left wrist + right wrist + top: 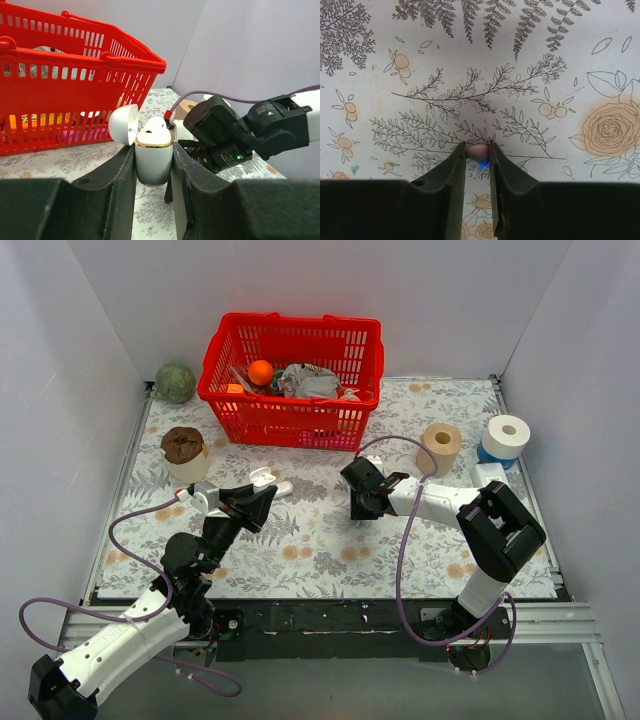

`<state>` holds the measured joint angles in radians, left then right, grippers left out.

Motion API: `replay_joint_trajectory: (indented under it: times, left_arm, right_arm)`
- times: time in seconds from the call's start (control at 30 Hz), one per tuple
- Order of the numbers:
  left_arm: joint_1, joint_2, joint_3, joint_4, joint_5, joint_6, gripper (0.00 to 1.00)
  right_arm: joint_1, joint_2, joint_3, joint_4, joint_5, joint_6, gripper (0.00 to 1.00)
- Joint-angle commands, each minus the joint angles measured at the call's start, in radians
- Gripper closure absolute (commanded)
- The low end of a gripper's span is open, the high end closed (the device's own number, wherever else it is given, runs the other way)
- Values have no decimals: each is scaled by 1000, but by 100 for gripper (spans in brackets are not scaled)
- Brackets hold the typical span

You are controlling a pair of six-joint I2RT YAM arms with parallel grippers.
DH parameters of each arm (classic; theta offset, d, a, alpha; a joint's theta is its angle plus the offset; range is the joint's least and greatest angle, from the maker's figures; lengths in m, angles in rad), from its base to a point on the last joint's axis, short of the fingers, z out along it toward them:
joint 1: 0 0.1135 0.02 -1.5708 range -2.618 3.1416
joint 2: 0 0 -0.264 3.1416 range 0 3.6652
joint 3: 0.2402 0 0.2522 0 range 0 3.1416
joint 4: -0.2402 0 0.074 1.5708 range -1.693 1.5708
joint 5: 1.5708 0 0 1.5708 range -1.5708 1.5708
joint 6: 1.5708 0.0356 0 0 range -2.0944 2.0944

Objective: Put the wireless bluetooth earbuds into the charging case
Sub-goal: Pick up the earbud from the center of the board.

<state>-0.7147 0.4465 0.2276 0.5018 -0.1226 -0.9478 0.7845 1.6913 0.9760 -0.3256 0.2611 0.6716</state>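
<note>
Fingers (454, 175) of the right gripper (477, 153) are pinched almost shut on a small pale thing, judged to be an earbud (476, 149). The charging case (152, 165) is clamped upright, lid (122, 125) open, by the left gripper (153, 150), just left of the right one, with a seated earbud (154, 126) showing inside.

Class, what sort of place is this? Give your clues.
Likely a robot test cell: white panels box in a floral-covered table, a left arm and right arm are bolted at its near edge, and a red basket of props sits on it.

Glossy white plastic charging case (153, 162) w/ gold rim; red plastic basket (60, 58).
</note>
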Motion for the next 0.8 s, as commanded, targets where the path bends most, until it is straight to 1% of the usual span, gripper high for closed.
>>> replay_joint_trajectory:
  times: [0.0,0.07,0.1,0.17,0.2,0.27,0.33,0.37,0.4,0.47,0.57,0.63,0.67,0.7,0.73,0.77]
  left_arm:
    - [4,0,22,23,8,0,100]
    - [4,-3,24,23,6,-2,100]
    - [4,-2,23,21,8,-2,100]
    - [4,-2,24,21,8,0,100]
    - [4,-3,24,23,8,-3,100]
    - [4,-2,23,26,14,-3,100]
    - [4,1,24,35,17,-3,100]
    - [4,6,23,40,23,0,100]
    - [3,9,24,55,26,0,100]
    - [4,35,27,75,37,1,100]
    - [4,87,32,145,60,9,100]
    - [4,122,35,230,95,17,100]
    - [4,161,35,260,107,21,100]
    - [3,181,41,329,121,27,100]
    - [4,202,44,366,161,30,100]
    - [4,252,50,400,178,41,100]
  right_arm:
    - [-2,4,-49,-10,-30,26,78]
    - [-2,-5,-48,-13,-28,28,81]
    - [-1,-10,-42,-16,-23,26,87]
    - [-2,-28,-36,-27,-11,16,90]
    - [-2,-36,-17,-36,6,10,95]
    - [-2,-73,6,-56,27,-10,99]
    - [-1,-108,50,-73,58,-50,99]
    - [-1,-154,62,-76,66,-72,99]
    - [4,-180,75,-82,105,-104,99]
    - [5,-252,125,-84,116,-145,99]
    - [22,-338,206,-82,145,-252,99]
    - [45,-395,242,-93,168,-326,99]
    - [50,-412,277,-96,158,-351,99]
    - [62,-432,292,-89,132,-375,99]
    - [71,-471,306,-81,126,-426,99]
    - [79,-491,314,-69,110,-446,99]
